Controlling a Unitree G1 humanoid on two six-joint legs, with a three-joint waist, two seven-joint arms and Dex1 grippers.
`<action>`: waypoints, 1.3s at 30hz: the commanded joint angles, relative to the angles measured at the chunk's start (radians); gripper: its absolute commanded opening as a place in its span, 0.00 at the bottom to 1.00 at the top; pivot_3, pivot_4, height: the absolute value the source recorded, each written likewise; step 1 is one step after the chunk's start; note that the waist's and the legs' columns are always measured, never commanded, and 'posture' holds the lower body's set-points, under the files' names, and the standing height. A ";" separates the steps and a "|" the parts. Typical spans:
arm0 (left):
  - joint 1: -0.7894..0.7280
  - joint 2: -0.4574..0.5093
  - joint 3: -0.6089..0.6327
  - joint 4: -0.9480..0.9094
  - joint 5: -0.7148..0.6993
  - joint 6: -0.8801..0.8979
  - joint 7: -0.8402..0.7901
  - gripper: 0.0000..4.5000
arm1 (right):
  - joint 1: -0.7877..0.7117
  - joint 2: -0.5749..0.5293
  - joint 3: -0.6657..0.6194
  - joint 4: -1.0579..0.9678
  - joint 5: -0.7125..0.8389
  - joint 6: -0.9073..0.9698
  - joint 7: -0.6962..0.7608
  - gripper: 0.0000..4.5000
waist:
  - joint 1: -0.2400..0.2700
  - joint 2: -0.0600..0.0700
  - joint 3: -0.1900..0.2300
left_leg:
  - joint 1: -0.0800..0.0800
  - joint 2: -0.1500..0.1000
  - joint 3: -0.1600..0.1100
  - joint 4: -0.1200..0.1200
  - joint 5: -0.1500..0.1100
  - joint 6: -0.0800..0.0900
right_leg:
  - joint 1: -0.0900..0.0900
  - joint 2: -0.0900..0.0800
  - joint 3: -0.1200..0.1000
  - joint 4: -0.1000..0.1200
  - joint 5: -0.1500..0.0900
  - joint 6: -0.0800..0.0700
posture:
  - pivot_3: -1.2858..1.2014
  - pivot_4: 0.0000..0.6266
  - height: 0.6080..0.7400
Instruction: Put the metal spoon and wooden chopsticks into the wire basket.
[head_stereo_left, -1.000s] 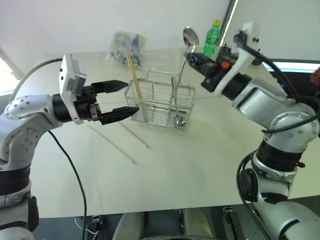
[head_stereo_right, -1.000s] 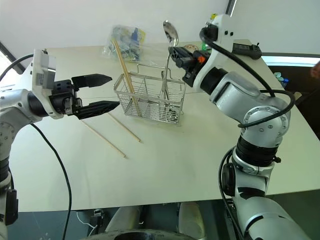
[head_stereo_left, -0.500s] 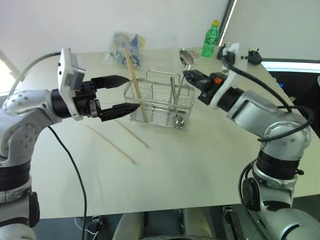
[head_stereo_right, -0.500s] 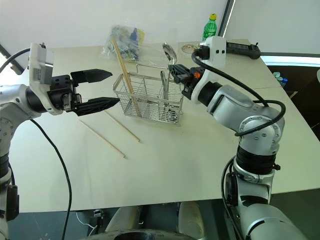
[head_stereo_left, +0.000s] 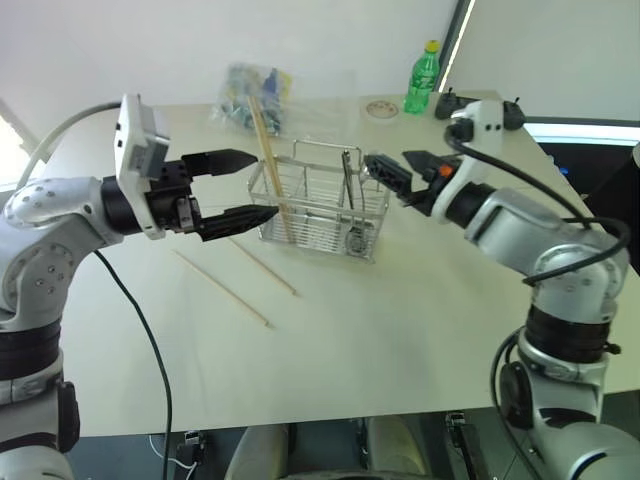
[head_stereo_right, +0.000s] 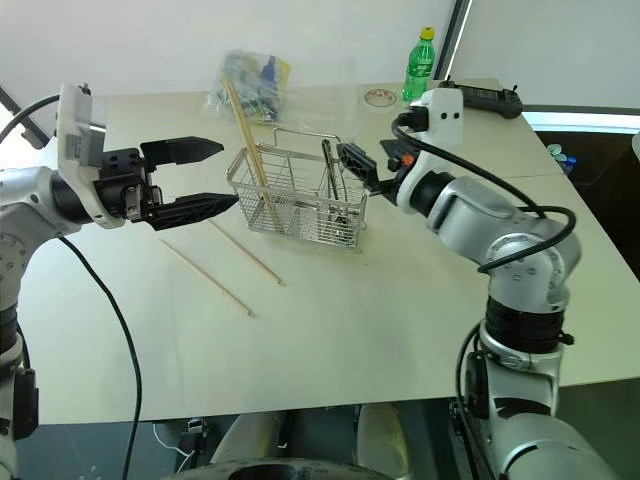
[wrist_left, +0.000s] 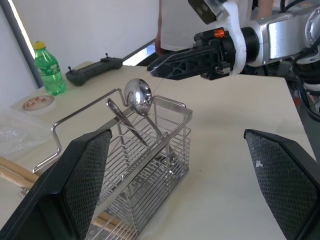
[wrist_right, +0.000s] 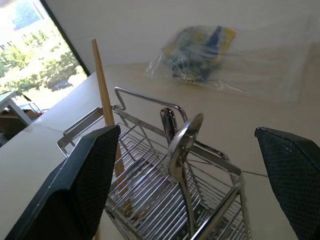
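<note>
Above the table (head_stereo_left: 400, 330), both grippers' fingers gape empty beside the wire basket (head_stereo_left: 320, 205).

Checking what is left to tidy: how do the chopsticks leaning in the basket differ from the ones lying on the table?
The chopsticks in the wire basket stand tilted, upper ends rising well above its rim; the chopsticks on the table lie flat. The standing ones look pressed close together, while the loose ones lie apart, one nearer the basket. All are thin, straight, pale wooden sticks.
</note>
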 joint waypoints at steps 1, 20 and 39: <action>-0.016 0.015 0.047 -0.011 -0.023 0.019 0.033 1.00 | -0.041 -0.120 -0.035 -0.048 0.029 -0.026 0.192 0.98 | 0.000 0.000 0.000 | 0.000 0.000 0.000 0.000 0.000 0.000 | 0.000 0.000 0.000 0.000 0.000 0.000 | 0.52 0.24 0.75; 0.061 -0.482 0.303 -0.070 -0.392 0.464 1.781 1.00 | 0.122 -0.438 0.014 -0.194 0.055 -0.107 0.726 0.98 | 0.026 -0.013 0.003 | 0.003 0.000 -0.003 0.006 -0.001 0.000 | 0.005 -0.003 0.001 0.000 0.000 0.003 | 0.52 0.24 0.75; -0.129 -0.649 0.323 0.320 -0.237 0.427 2.117 1.00 | 0.185 -0.402 0.045 -0.268 0.103 -0.083 0.663 0.98 | 0.067 -0.016 0.001 | 0.000 -0.002 0.000 0.008 0.000 -0.003 | 0.003 -0.003 0.000 0.000 0.001 0.002 | 0.52 0.24 0.75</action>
